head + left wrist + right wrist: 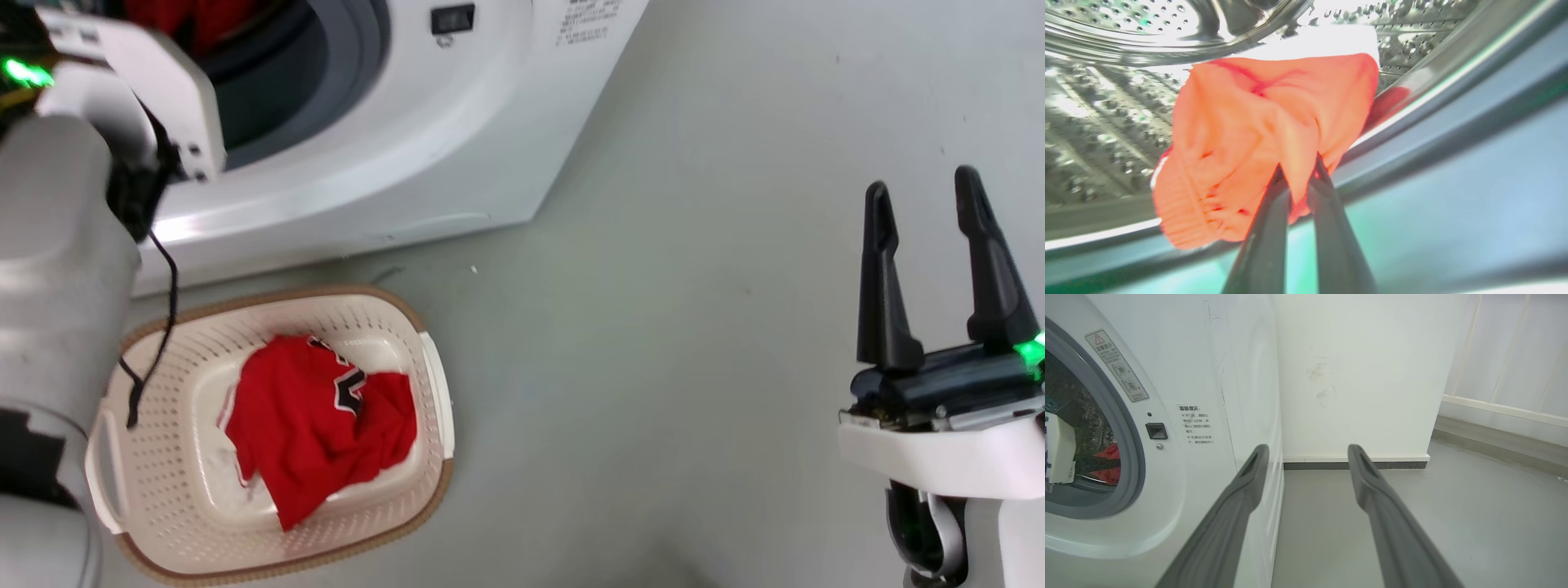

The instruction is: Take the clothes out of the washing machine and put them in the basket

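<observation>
My left gripper (1298, 169) pinches a red garment (1241, 134) at frame centre, inside the steel drum (1106, 114) of the washing machine (392, 163). My right gripper (922, 184) sits lower right, fingers spread. A red jersey (318, 416) lies in the basket (437, 392), lower left.

The basket (326, 292) sits on the floor (653, 367) before the washing machine (457, 122), a jersey (318, 425) inside. Another garment (1257, 134), seemingly at the edge of the drum (1106, 114), lies in the left pincer (1299, 163).
</observation>
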Motion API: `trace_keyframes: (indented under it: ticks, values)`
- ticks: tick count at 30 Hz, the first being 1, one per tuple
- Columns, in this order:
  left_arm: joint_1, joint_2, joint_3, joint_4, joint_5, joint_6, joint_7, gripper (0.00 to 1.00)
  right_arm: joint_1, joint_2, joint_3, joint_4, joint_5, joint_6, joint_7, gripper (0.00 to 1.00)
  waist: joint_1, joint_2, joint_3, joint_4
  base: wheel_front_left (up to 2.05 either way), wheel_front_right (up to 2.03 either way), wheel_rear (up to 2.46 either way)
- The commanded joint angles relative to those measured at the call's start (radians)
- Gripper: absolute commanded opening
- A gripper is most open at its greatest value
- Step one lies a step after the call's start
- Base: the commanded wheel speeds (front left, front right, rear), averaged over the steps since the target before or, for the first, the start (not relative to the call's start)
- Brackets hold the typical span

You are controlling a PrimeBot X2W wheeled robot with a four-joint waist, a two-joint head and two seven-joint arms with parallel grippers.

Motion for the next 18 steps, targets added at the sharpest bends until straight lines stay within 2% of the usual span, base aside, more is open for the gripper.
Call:
trace_keyframes:
  ticks: [1, 11, 18]
  values:
    - [0.061, 0.006, -0.017, -0.029, -0.027, 0.0, -0.026, 0.0, 0.026, 0.0, 0.001, 0.009, -0.012, -0.001, -0.002, 1.0, 0.0, -0.0001, -0.097, 0.042, 0.0, 0.0, 0.0]
    - [0.33, 0.04, -0.101, -0.204, -0.152, 0.0, -0.133, 0.0, 0.112, 0.0, 0.014, 0.038, -0.058, -0.001, -0.002, 1.0, 0.0, -0.0001, -0.264, 0.085, 0.0, 0.0, 0.0]
    - [0.499, 0.049, -0.135, -0.296, -0.181, 0.0, -0.167, 0.0, 0.154, 0.0, 0.014, 0.051, -0.08, -0.001, -0.002, 1.0, 0.0, -0.0001, -0.338, 0.104, 0.0, 0.0, 0.0]
